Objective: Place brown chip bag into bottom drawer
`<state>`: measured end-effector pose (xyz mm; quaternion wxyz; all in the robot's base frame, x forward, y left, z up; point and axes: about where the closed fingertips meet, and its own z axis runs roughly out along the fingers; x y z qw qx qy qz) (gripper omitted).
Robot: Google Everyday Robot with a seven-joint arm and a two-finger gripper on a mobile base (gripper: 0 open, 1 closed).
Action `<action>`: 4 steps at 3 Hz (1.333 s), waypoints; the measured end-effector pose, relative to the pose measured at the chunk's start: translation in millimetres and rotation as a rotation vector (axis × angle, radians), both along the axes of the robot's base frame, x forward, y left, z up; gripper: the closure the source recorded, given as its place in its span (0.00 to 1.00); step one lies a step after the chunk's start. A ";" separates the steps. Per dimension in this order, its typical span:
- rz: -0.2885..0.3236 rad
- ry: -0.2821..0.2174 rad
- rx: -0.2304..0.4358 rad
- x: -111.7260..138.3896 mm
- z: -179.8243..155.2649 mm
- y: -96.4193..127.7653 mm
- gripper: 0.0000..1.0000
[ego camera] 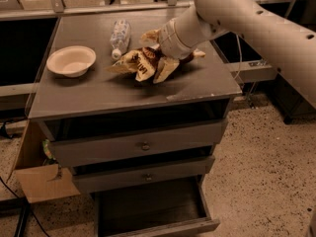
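The brown chip bag [138, 63] lies crumpled on the grey cabinet top [123, 95], right of centre. My gripper [157, 53] is down over the bag's right end, open, with one cream finger behind the bag and one in front of it. The arm reaches in from the upper right and hides the bag's right part. The bottom drawer [163, 228] is pulled out at the foot of the cabinet, and its dark inside shows nothing in it.
A clear plastic bottle [120, 36] lies just behind the bag. A white bowl [71, 60] sits at the left of the top. Two knobbed drawers [144, 145] stand slightly ajar above the bottom one. A cardboard box [42, 181] sits left of the cabinet.
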<state>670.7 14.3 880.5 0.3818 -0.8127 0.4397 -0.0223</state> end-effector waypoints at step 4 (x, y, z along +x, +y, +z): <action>-0.080 0.045 0.076 27.4 -24.6 -28.1 0.35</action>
